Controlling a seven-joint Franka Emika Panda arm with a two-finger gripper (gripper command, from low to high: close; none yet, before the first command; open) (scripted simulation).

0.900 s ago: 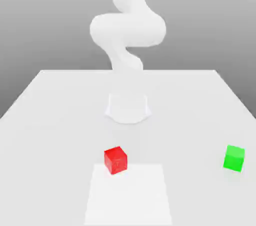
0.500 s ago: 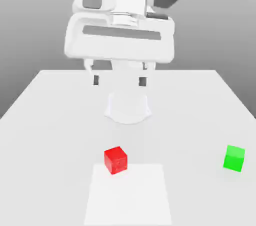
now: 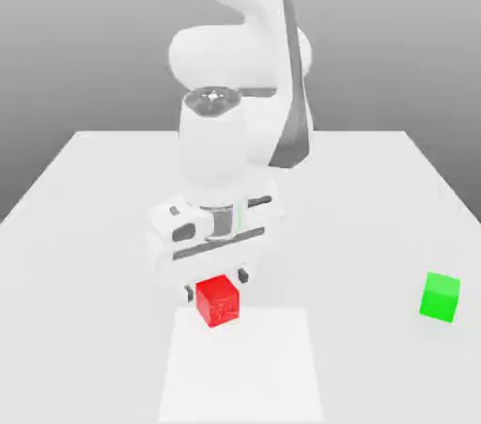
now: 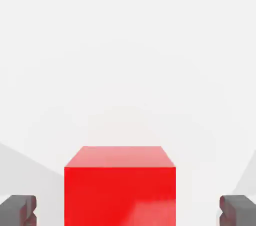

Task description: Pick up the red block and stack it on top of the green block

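The red block (image 3: 218, 302) sits on the white table (image 3: 94, 215), near its front middle. My gripper (image 3: 215, 285) has come down right over and just behind it, open. In the hand view the red block (image 4: 120, 187) lies between the two dark fingertips (image 4: 18, 210), with a clear gap on each side, so neither pad touches it. The green block (image 3: 440, 297) rests on the table far off to the exterior view's right, apart from the gripper and the red block.
The arm's white base and links (image 3: 235, 131) rise behind the red block at the table's middle. A paler square patch (image 3: 242, 370) marks the table surface in front of the red block.
The hand has dropped from high above the table down to the red block, fingers now on either side of it. Both blocks have stayed in place.
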